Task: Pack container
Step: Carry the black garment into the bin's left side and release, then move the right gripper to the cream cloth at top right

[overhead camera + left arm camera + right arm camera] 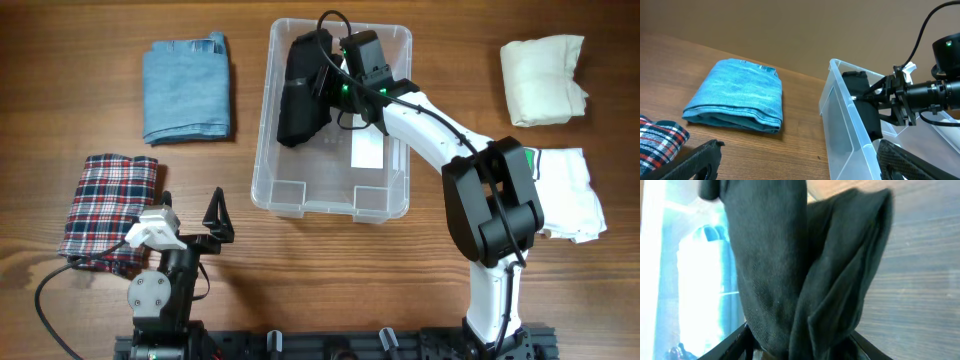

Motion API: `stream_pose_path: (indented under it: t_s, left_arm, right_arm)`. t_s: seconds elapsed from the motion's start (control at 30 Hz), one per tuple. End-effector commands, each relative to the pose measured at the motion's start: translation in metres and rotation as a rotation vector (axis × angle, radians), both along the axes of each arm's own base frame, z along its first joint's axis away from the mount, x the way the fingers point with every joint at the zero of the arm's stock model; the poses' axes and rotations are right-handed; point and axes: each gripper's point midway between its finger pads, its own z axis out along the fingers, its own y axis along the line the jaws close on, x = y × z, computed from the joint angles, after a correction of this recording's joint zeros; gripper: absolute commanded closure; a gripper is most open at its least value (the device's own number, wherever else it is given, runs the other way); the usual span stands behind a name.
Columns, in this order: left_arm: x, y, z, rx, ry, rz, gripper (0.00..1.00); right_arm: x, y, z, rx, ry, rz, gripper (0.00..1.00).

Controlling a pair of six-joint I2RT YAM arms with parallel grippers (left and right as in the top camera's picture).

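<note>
Scene: A two-armed robot is pictured at a wooden worktop [340, 280] midway through packing folded cloths.
Container: The clear container [395, 60] is seen at the centre of the worktop, its white label [368, 152] showing on the base.
Right pincer: The right pincer [322, 88] is reached into the far left part of the container, over a black folded garment [297, 115]. Its jaws are seen part open with the garment bunched between them; whether the cloth is gripped or lying loose cannot be told.
Left pincer: The left pincer [215, 222] is held wide open and empty at the near left, well apart from the container.
Step in hand: The black garment is judged to be at the point of being set down against the container's left wall.
Next move: A full opening and a straight lift are called for, so that the cloth is not dragged back out.
Around: A blue denim cloth [185, 88] is laid at the far left and a plaid cloth [108, 205] at the near left; two white cloths [542, 80] [575, 190] are left at the right.
In the way: The nearer white cloth is partly covered by the right arm, and the container's rim must be cleared on the way out.
</note>
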Motion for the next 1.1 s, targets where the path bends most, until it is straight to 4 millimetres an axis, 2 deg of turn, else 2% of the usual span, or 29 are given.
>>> stream_pose_path:
  t_s: [0.0,0.13,0.27,0.5,0.57,0.63,0.7,0.8,0.9,1.07]
  left_arm:
    - [0.0,0.004,-0.002,0.021,0.001,0.019,0.0]
    - [0.0,0.004,-0.002,0.021,0.001,0.019,0.0]
    - [0.0,0.004,-0.002,0.021,0.001,0.019,0.0]
    - [0.0,0.004,-0.002,0.021,0.001,0.019,0.0]
    - [0.0,0.004,-0.002,0.021,0.001,0.019,0.01]
    - [0.0,0.004,-0.002,0.021,0.001,0.019,0.0]
    - [0.0,0.004,-0.002,0.021,0.001,0.019,0.0]
    - [0.0,0.004,-0.002,0.021,0.001,0.019,0.0]
    - [0.0,0.004,-0.002,0.021,0.001,0.019,0.0]
    - [0.0,0.004,-0.002,0.021,0.001,0.019,0.0]
  right_arm:
    - [-0.004,0.016,0.004,0.055,-0.012,0.081,0.44]
    - [-0.004,0.018,0.012,0.071,-0.025,0.105,0.41]
    - [0.002,0.006,0.044,0.062,-0.101,0.111,0.3]
    - [0.01,-0.044,0.109,0.053,-0.2,0.052,0.18]
    - [0.012,-0.066,0.133,0.031,-0.256,0.039,0.14]
    - [0.011,-0.096,0.157,-0.014,-0.305,0.008,0.07]
    - [0.008,-0.138,0.176,-0.088,-0.335,-0.055,0.01]
    - [-0.001,-0.21,0.197,-0.208,-0.348,-0.179,0.0]
    - [-0.018,-0.273,0.217,-0.297,-0.37,-0.256,0.0]
    - [-0.044,-0.334,0.229,-0.359,-0.348,-0.349,0.0]
